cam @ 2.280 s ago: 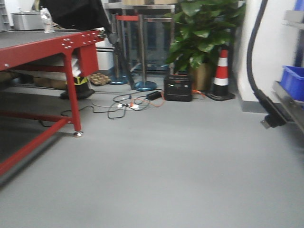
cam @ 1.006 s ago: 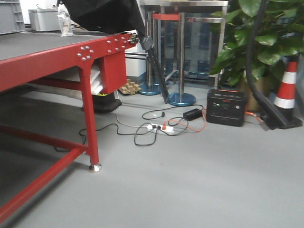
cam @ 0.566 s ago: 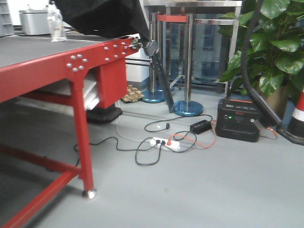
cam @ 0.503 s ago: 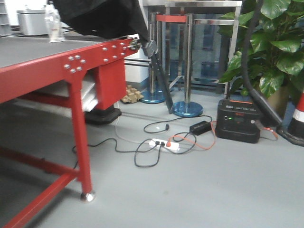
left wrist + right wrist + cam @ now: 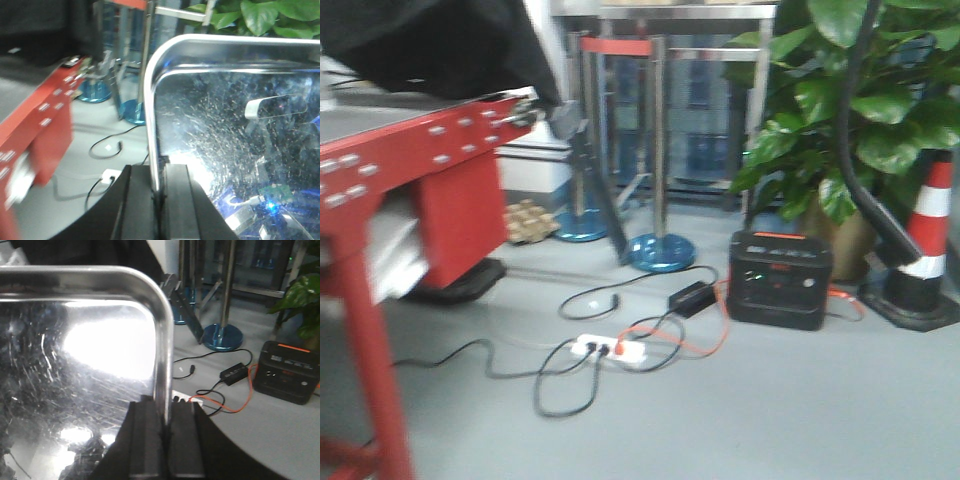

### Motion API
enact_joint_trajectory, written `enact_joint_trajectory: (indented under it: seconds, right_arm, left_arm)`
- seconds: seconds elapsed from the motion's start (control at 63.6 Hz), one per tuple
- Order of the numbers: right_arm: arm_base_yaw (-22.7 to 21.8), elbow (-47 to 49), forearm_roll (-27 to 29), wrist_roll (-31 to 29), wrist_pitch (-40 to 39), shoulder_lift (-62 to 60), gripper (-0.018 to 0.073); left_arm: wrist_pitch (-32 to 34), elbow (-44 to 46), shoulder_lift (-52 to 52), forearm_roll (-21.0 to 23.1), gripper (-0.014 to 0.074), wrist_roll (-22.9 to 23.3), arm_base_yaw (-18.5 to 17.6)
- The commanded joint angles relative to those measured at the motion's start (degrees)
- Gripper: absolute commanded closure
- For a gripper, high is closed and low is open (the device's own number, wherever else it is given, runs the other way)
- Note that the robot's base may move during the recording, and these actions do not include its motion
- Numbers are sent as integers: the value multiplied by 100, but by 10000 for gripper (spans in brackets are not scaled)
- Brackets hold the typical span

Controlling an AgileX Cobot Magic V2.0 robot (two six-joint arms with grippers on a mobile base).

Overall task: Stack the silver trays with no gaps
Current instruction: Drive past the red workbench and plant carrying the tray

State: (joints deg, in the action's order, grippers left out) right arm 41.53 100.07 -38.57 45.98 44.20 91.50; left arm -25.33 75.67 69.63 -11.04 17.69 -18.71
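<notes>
A silver tray [image 5: 235,120] fills the right of the left wrist view, mirror-shiny and scratched, its rolled rim running up from the jaws. My left gripper [image 5: 158,175] is shut on that left rim. In the right wrist view a silver tray [image 5: 75,365] fills the left side, and my right gripper [image 5: 165,412] is shut on its right rim. I cannot tell whether both views show one tray or two. Neither the trays nor the grippers appear in the front view.
A red-framed table [image 5: 410,150] stands at the left with a black cloth [image 5: 430,40] on it. On the floor lie a power strip with cables [image 5: 610,350] and a black power box [image 5: 780,280]. Stanchions [image 5: 660,240], a plant [image 5: 840,110] and a traffic cone [image 5: 925,250] stand behind.
The front view has swung: the red table slid left and nearer, and the power box, plant and cone moved left into fuller view. The picture is blurred by motion.
</notes>
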Motion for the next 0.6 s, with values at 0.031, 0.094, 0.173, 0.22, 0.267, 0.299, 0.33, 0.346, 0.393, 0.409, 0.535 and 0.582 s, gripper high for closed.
enact_joint_trajectory:
  seconds: [0.031,0.094,0.173,0.22,0.267,0.299,0.33,0.346,0.393,0.409,0.535,0.582]
  right_arm:
    - [83,48,98,-40,-1640,-10,637]
    - [83,48,98,-40,-1640,-10,637]
    - [83,48,98,-40,-1640,-10,637]
    - [83,48,98,-40,-1640,-10,637]
    - [83,48,98,-40,-1640,-10,637]
    - [83,48,98,-40,-1640,-10,637]
    - [83,48,98,-40,-1640,-10,637]
    - [83,48,98,-40,-1640,-10,637]
    - [83,48,98,-40,-1640,-10,637]
    - [83,48,98,-40,-1640,-10,637]
    - [83,48,98,-40,-1640,-10,637]
    - [83,48,98,-40,-1640,-10,637]
  left_arm:
    - [337,56,-43,258,614,-49,-98]
    - [337,56,-43,258,614,-49,-98]
    - [337,56,-43,258,614,-49,-98]
    - [337,56,-43,258,614,-49,-98]
    - [337,56,-43,258,614,-49,-98]
    - [337,56,-43,258,614,-49,-98]
    - [337,56,-43,258,614,-49,-98]
    - [337,56,-43,258,614,-49,-98]
    - [337,56,-43,258,614,-49,-98]
    - [337,56,-43,258,614,-49,-98]
    - [337,56,-43,258,614,-49,-98]
    - [337,56,-43,258,614,-49,-98]
